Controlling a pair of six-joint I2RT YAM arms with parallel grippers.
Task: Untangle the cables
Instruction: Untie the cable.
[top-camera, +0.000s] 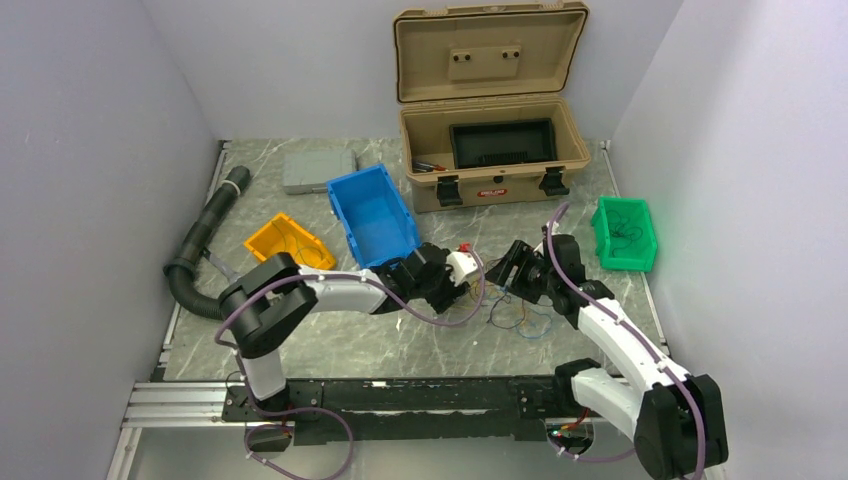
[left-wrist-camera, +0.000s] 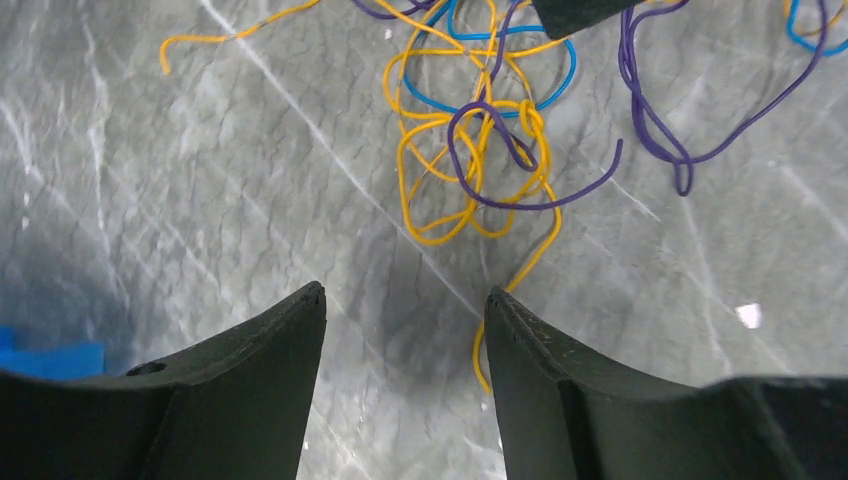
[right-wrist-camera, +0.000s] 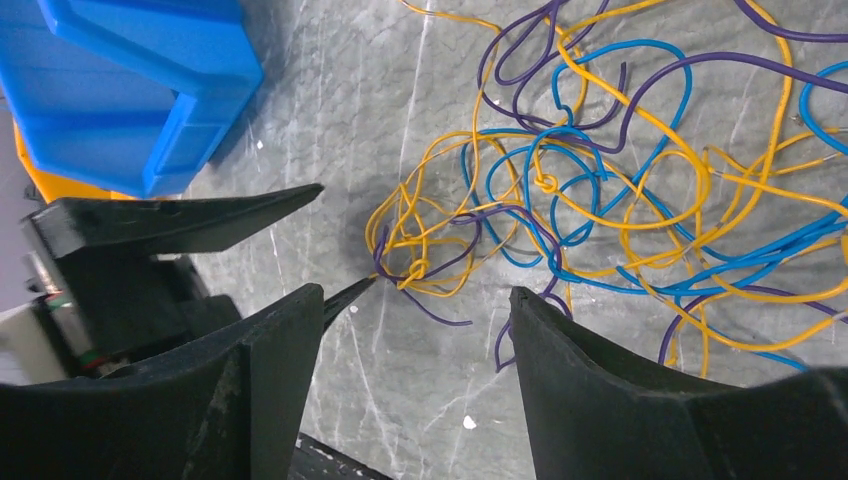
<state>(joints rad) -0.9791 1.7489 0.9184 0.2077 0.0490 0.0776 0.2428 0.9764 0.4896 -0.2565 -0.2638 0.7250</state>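
- The cables (top-camera: 510, 318) lie as a loose tangle on the table (top-camera: 330, 345), centre-right, between the two grippers and slightly nearer than both.
- Left gripper (left-wrist-camera: 405, 300): jaws apart, empty. The tangle lies just beyond its tips, to its right in the scene.
- Right gripper (right-wrist-camera: 415, 295): jaws apart, empty — a small yellow-purple knot (right-wrist-camera: 410, 270) lies just off its gap.
- The left gripper's fingertip seems closest to that knot, so the two grippers crowd each other.
- The blue bin (top-camera: 372, 215) stands just left of centre, beside the left gripper.

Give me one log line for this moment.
cables: tangled on table | left end effector: open, empty | right end effector: open, empty, over tangle | stage: no strand gripped
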